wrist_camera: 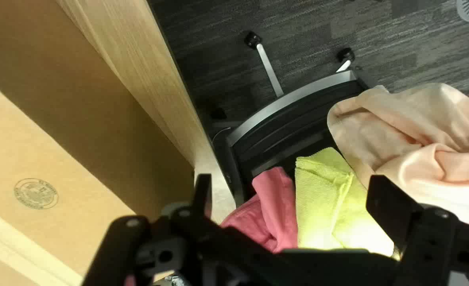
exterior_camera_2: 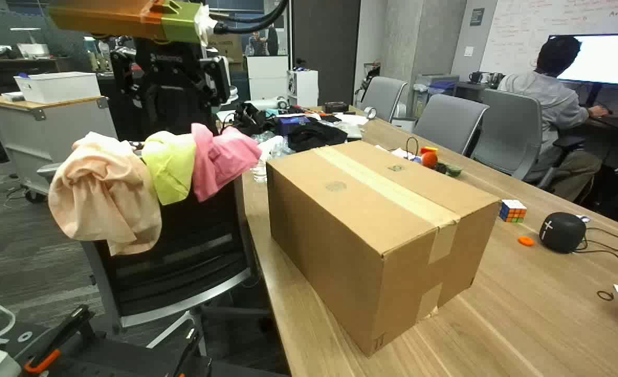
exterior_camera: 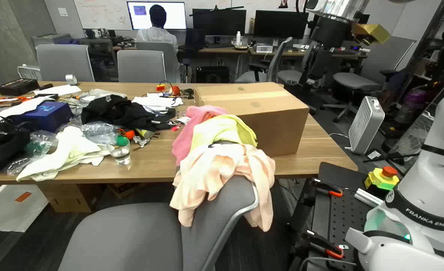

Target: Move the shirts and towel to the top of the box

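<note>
A peach shirt [exterior_camera: 222, 169], a yellow towel [exterior_camera: 222, 131] and a pink shirt [exterior_camera: 184, 139] hang side by side over a chair's backrest. They also show in an exterior view as the peach shirt [exterior_camera_2: 105, 193], yellow towel [exterior_camera_2: 170, 167] and pink shirt [exterior_camera_2: 222, 159]. The closed cardboard box [exterior_camera_2: 361, 193] stands on the table beside the chair, its top bare. My gripper [exterior_camera_2: 172, 94] is open and empty above the clothes. In the wrist view, the yellow towel [wrist_camera: 326, 198] and pink shirt [wrist_camera: 276, 202] appear between the spread fingers [wrist_camera: 292, 194], below them.
The chair [exterior_camera: 124, 233] stands against the table edge. Table clutter includes a glass of water [exterior_camera: 121, 154], a white cloth [exterior_camera: 66, 154], a black cloth [exterior_camera: 116, 111] and a blue box [exterior_camera: 49, 114]. A Rubik's cube [exterior_camera_2: 512, 210] and speaker [exterior_camera_2: 562, 232] lie beyond the box.
</note>
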You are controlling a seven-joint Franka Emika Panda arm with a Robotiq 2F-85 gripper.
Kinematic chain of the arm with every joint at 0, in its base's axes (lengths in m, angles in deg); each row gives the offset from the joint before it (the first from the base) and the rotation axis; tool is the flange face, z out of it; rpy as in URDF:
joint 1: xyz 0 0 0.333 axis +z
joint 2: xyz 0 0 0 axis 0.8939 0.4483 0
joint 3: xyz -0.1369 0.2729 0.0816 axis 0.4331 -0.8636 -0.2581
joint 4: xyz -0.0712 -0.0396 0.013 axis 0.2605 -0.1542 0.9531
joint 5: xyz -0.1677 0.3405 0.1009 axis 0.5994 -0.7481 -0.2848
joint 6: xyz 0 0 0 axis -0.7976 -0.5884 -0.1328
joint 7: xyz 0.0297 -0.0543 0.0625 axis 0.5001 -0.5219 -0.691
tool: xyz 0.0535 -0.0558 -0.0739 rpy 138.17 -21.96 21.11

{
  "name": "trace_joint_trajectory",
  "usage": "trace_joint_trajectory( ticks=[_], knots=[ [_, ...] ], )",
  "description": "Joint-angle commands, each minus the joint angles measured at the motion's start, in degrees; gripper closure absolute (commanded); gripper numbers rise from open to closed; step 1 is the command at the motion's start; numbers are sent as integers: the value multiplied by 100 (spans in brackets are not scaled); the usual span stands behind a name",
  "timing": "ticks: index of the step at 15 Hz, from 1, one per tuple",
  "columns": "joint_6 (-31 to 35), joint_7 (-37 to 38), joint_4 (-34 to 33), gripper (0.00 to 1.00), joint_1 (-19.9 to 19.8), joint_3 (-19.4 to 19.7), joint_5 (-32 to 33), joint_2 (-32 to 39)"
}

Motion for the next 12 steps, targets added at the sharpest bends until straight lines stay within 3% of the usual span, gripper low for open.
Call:
trace_joint_trajectory(
  ticks=[1,7,12],
  knots=[
    [-14,-11,-19,0,-20,-20,-18,1],
    [64,-16,48,0,16,-85,14,-5],
    [227,20,315,0,370,-526,-16,-8]
  ],
)
